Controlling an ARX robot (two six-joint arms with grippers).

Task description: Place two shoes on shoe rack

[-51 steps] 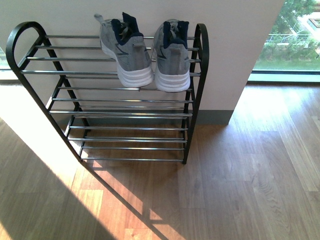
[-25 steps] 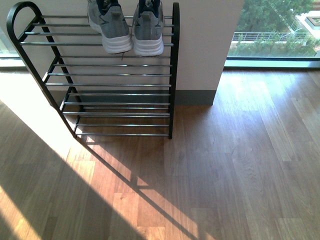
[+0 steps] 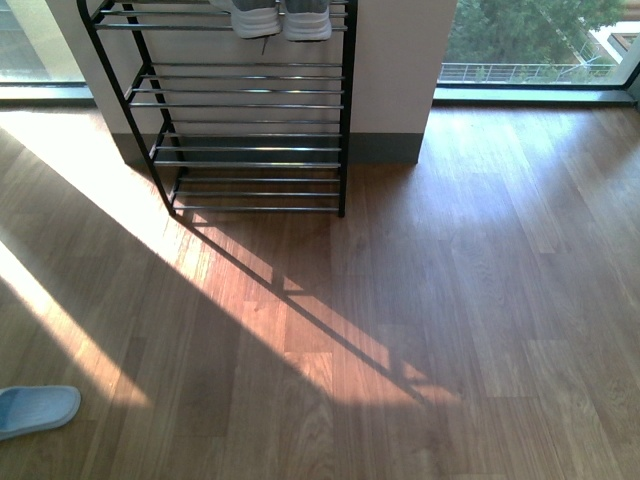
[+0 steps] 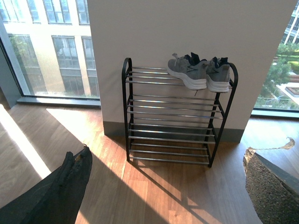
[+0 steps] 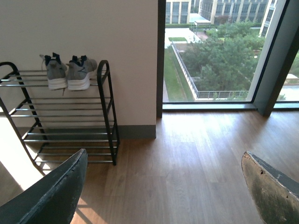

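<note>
Sunlit wood floor point(image 3: 450, 300) by window. Sneakers point(image 4: 198, 72) on rack point(image 4: 173, 121) top tier. Blue sandal point(image 3: 35, 408) on floor, well apart from rack. Left gripper point(image 4: 166, 154) & right gripper point(image 5: 163, 154) wide, empty. Risk: sandal at frame edge, prob easy to lose.

The shoe rack point(image 3: 344, 120) stands on the floor point(image 3: 450, 300), its back against the wall point(image 3: 390, 70). Two sneakers point(image 4: 198, 73) sit side by side on its top tier, at the right end. One sandal point(image 3: 35, 410) lies on the floor well apart, far left, before the rack. A window point(image 3: 530, 40) lies right of the wall.
</note>
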